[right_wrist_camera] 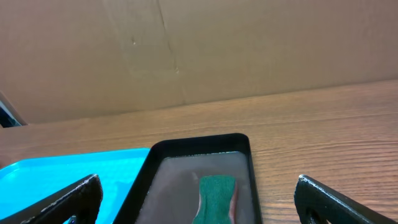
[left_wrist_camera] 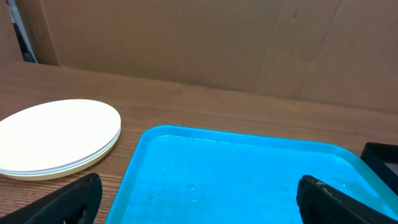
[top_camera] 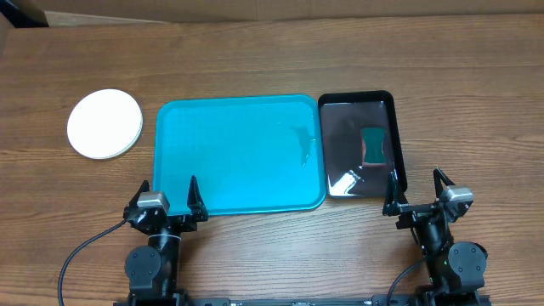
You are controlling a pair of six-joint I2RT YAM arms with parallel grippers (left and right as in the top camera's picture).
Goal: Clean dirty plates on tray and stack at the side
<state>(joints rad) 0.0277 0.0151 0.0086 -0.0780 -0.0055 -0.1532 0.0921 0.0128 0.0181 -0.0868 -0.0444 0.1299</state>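
**Both grippers parked open, plates stacked off tray**

Left gripper point(top_camera: 168, 189) sits at the table's point(top_camera: 255, 59) near edge by the turquoise tray's point(top_camera: 238, 153) near-left corner, jaws wide, holding nothing. Right gripper point(top_camera: 415, 183) sits at the near edge below the black tray point(top_camera: 340, 119), also wide and empty. The plates point(top_camera: 104, 123) are one stack toward the table's left edge, apart from the turquoise tray's left rim. White plate on top, no smears visible. Turquoise tray holds no plates, with faint wet marks near its right rim. Green sponge point(top_camera: 372, 144) lies in the black tray, which touches the turquoise tray's right rim. Judgement: task looks finished, and the arms sit back so the stack is undisturbed.
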